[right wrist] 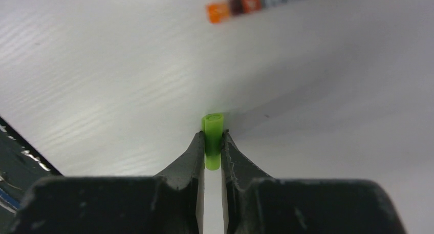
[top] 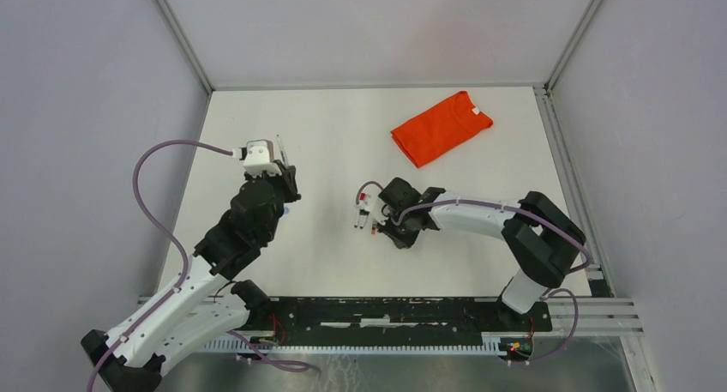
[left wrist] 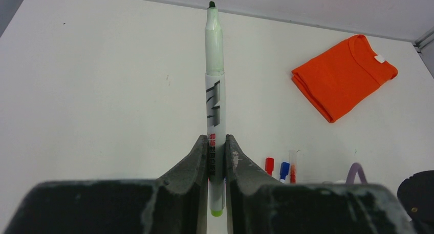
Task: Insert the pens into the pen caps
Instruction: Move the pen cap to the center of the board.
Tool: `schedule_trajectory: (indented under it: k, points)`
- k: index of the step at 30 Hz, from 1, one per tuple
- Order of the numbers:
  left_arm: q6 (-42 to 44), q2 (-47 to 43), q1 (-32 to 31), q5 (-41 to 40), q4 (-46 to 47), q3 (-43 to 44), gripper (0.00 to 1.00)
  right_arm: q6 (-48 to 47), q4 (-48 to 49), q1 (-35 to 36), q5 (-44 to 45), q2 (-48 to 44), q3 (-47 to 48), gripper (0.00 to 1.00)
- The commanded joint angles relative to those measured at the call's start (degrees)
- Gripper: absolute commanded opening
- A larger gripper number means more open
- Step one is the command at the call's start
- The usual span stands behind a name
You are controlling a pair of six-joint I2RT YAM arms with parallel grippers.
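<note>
When looking down from above, find the left gripper (top: 283, 173) at the left of the white table (top: 326, 126), well apart from the right gripper (top: 377, 220) near the middle. Note the folded orange shirt (top: 441, 128) at the far right, clear of both. From this height, the left jaws can be seen holding the pen, but no telling the state of the right pair. Turning to the left wrist view, see the jaws pressed onto the lower barrel of the green pen (left wrist: 215, 90), held lengthwise, bare dark tip pointing away, green tail poking back towards the camera. Beyond and to the right, spot a red cap (left wrist: 269, 165) and a blue cap (left wrist: 284, 170) on the table. Turning to the right wrist view, see the jaws pinching the green cap (right wrist: 212, 126) across its middle, low over or on the table, hard to say which, with an orange pen (right wrist: 240, 4) lying farther off. Judged as the step in hand: bringing tip and cap together. To do it well, raise the cap clear of the table and bring pen and cap onto one line. Confirm the cap's open mouth faces the tip, approach slowly, seat the tip squarely, then push straight without twisting. Keep both pinches firm against slipping or levering sideways, given a grip so near the pen's tail.
</note>
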Motion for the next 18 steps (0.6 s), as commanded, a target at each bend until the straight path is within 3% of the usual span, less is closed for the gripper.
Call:
schedule_trajectory:
  k: [1, 10, 18]
  points:
    - [3.4, 0.3, 0.0, -0.3, 1.5, 0.3, 0.02, 6.6, -1.0, -6.3, 6.1, -2.2, -4.3, 0.07]
    - [3.7, 1.4, 0.0, 0.4, 1.5, 0.5, 0.02, 12.8, -1.6, -11.2, 10.5, 0.8, -2.8, 0.08]
    - [3.9, 2.2, 0.1, 0.8, 1.4, 0.8, 0.02, 12.8, -3.9, -11.4, 11.6, 4.1, -1.2, 0.21]
